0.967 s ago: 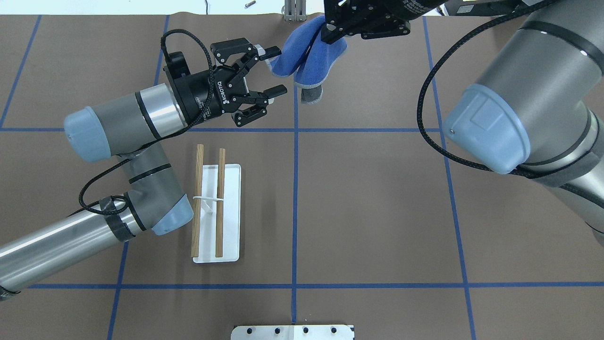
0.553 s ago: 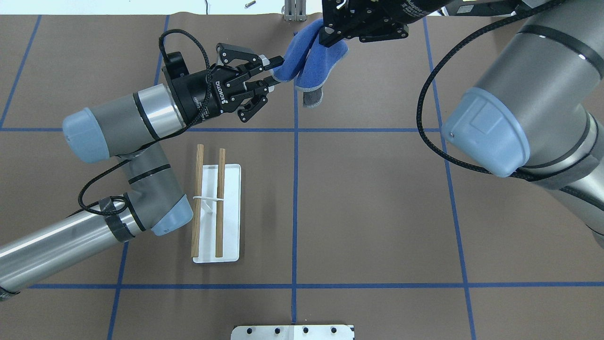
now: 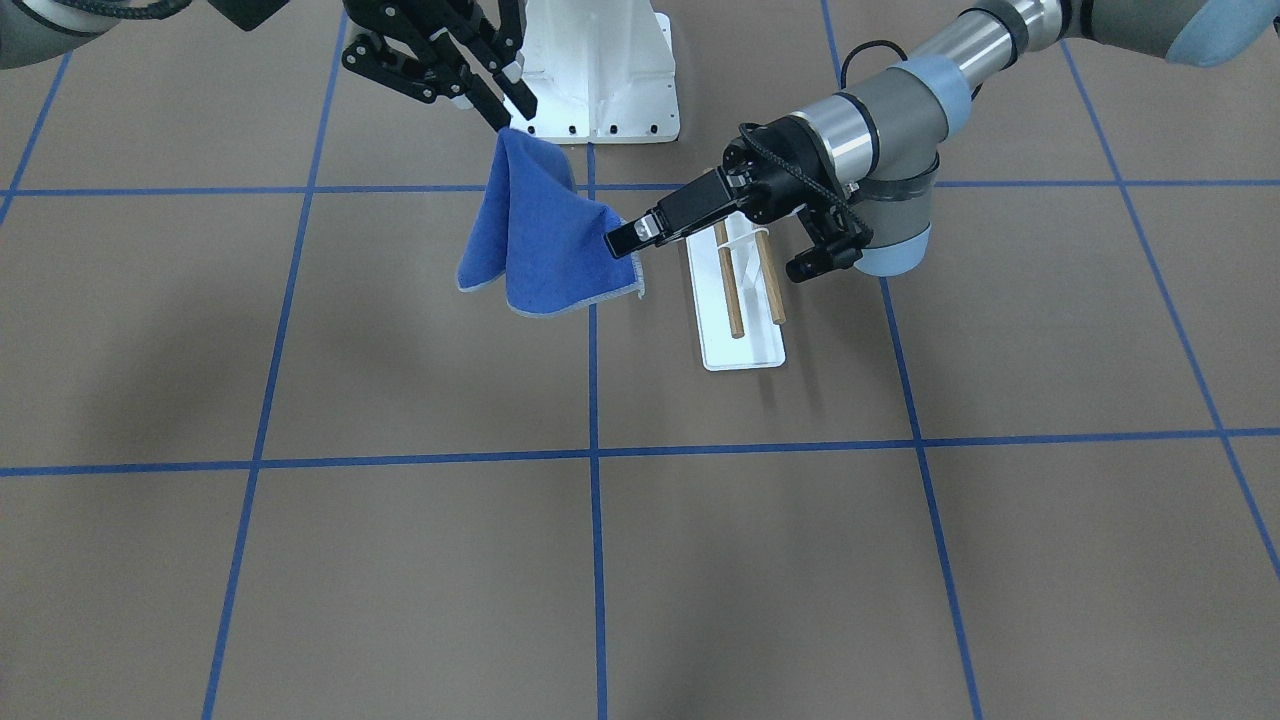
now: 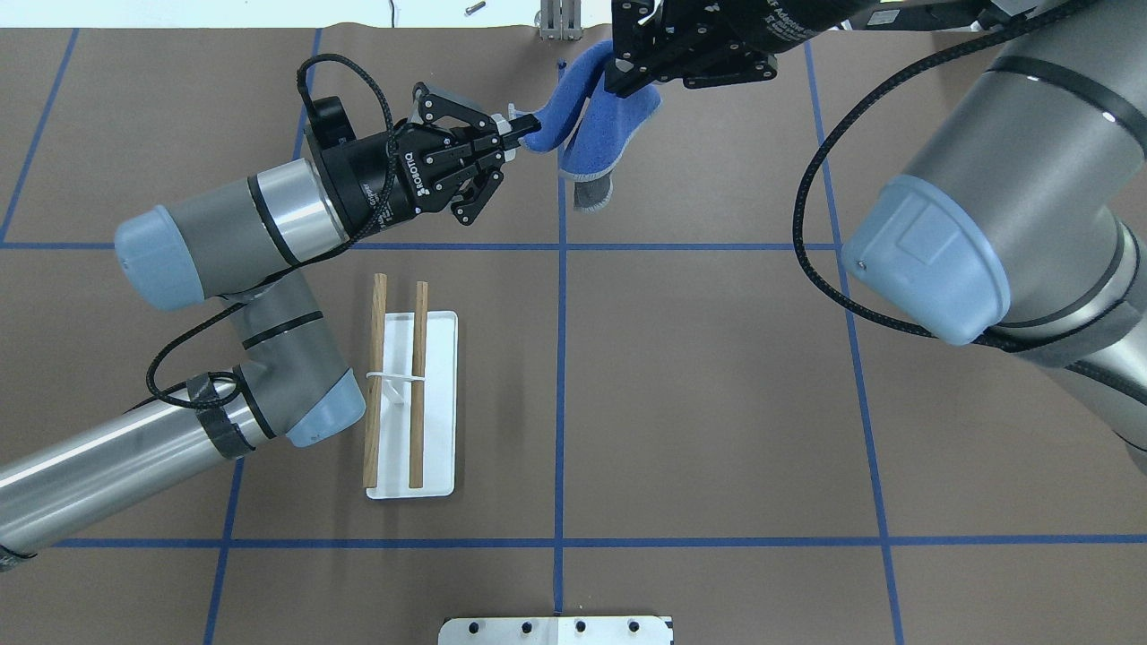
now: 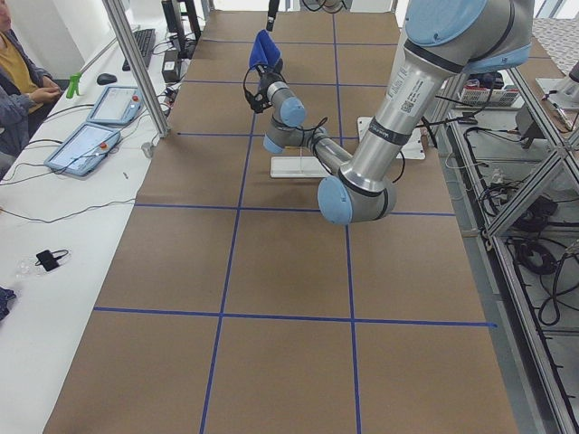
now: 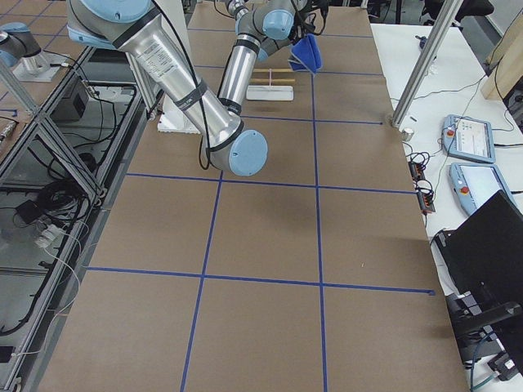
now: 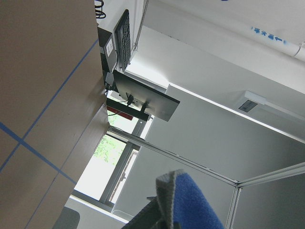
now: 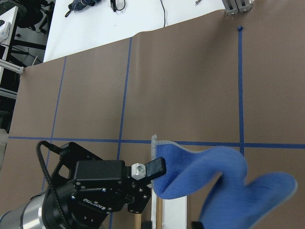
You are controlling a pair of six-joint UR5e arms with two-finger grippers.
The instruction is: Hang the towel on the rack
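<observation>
The royal-blue towel (image 3: 540, 240) hangs folded in the air over the far middle of the table; it also shows in the overhead view (image 4: 602, 134) and the right wrist view (image 8: 224, 179). My right gripper (image 3: 508, 118) is opening on its top fold to let it go (image 4: 629, 73). My left gripper (image 4: 524, 134) is shut on a free corner of the towel from the side (image 3: 624, 240). The rack (image 4: 414, 403), two brown dowels on a white base, stands on the table below my left arm, apart from the towel (image 3: 745, 300).
The white ribbed pedestal (image 3: 600, 70) stands at the robot's side of the table, its bolt-hole edge in the overhead view (image 4: 556, 630). A small metal bracket (image 4: 557, 20) sits at the far edge. An operator (image 5: 18, 81) and tablets are beside the table.
My left gripper was open beside the towel; it has shut on the towel's corner. The right gripper is opening to release the towel.
</observation>
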